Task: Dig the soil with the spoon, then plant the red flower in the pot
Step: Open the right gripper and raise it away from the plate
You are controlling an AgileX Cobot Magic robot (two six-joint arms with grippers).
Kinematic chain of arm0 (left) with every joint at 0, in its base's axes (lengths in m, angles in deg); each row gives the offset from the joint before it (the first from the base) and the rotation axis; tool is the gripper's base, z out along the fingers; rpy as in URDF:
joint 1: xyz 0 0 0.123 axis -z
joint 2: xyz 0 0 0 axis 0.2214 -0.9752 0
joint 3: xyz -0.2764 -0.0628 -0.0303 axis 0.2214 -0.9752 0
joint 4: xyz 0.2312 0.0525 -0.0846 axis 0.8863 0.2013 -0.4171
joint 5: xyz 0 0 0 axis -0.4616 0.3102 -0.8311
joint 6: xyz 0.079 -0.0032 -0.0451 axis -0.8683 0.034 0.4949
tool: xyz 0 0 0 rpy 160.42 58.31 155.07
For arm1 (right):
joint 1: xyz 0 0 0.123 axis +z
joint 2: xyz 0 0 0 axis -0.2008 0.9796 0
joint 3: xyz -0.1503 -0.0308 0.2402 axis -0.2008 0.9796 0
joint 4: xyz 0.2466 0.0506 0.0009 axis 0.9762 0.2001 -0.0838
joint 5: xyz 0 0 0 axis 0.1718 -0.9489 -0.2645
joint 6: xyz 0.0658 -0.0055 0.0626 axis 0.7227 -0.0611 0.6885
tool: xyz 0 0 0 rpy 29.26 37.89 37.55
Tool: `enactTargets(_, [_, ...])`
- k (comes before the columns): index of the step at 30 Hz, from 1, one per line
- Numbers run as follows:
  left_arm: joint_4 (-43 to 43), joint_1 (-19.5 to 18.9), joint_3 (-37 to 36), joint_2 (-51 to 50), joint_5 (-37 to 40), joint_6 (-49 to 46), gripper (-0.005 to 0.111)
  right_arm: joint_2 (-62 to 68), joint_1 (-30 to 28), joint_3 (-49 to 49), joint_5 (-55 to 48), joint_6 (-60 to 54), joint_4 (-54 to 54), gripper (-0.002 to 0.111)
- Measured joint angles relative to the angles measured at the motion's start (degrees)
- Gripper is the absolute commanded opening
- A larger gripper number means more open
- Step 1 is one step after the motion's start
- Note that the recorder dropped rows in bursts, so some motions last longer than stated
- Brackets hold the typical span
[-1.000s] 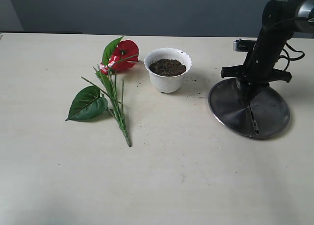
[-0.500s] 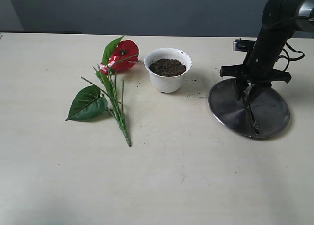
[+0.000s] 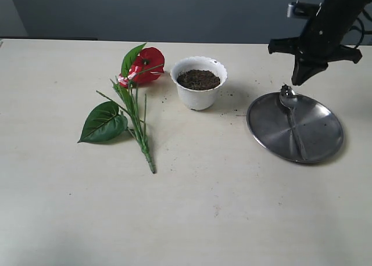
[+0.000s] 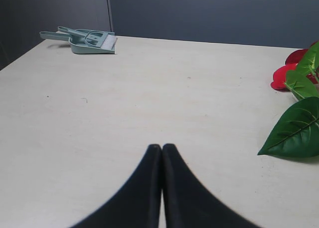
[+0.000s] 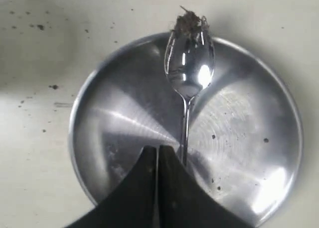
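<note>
left gripper (image 4: pixel 160 147), black and tapered, hangs pinched together and empty, well above the pale table (image 3: pixel 232 219). the glossy artificial red flower (image 3: pixel 145 64), with green heart-shaped leaves, lies flat left of centre. its bloom is just beside the small white scalloped plastic pot (image 3: pixel 199 96) of dark brown crumbly soil (image 3: pixel 198 79). at right, the shiny silver tined spoon (image 3: pixel 293 123) rests on the round steel plate (image 3: pixel 322 135) with crumbs on its tines. the black right gripper (image 3: pixel 301 80) hovers above it, closed on nothing. planting looks next: spread the jaws, take the stems low, stand them upright, and press them into the soil's middle without tipping the pot.
</note>
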Motion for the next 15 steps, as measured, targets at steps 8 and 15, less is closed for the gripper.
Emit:
enactTargets(8, [0.0,0.0,0.0,0.0,0.0,0.0,0.000,-8.2,0.0,0.0,1.6,-0.5,1.4,0.000])
enactTargets(15, [0.0,0.0,0.0,0.0,0.0,0.0,0.000,-16.3,0.0,4.5,7.5,-0.6,3.6,0.000])
